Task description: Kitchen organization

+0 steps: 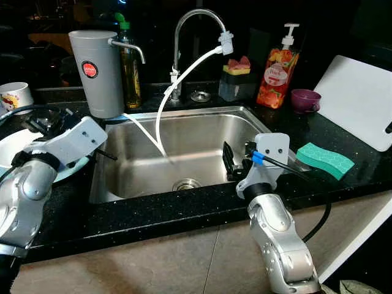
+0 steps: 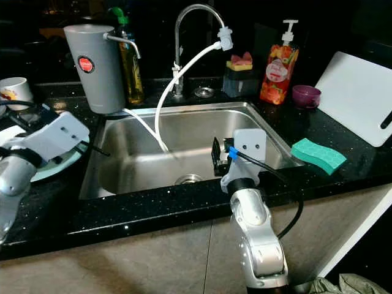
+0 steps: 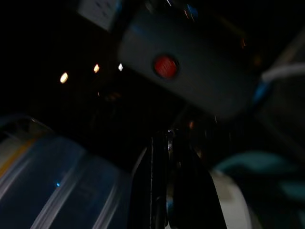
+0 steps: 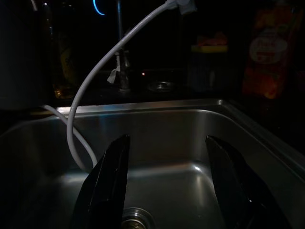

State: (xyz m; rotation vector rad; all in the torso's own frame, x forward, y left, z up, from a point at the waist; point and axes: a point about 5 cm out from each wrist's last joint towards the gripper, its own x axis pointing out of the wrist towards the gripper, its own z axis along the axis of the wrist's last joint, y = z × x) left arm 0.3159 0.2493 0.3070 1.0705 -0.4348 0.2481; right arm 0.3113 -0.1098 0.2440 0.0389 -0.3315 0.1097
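Note:
My left gripper [image 1: 44,120] hovers over a white plate with a teal rim [image 1: 73,166] on the black counter left of the sink. In the left wrist view its fingers [image 3: 167,195] lie pressed together, shut, and I see nothing between them. My right gripper [image 1: 228,160] reaches over the sink's [image 1: 184,114] front right edge. Its fingers [image 4: 109,181] are spread open and empty above the drain [image 4: 136,220]. A green sponge [image 1: 324,160] lies on the counter right of the right wrist.
A grey canister [image 1: 97,73], an oil bottle [image 1: 130,67], the faucet [image 1: 196,18] with a white hose [image 1: 164,104], a sponge holder [image 1: 236,82], a soap dispenser [image 1: 278,70] and a purple cup [image 1: 304,99] line the back. A white cutting board [image 1: 361,107] is at right, a mug [image 1: 13,97] at far left.

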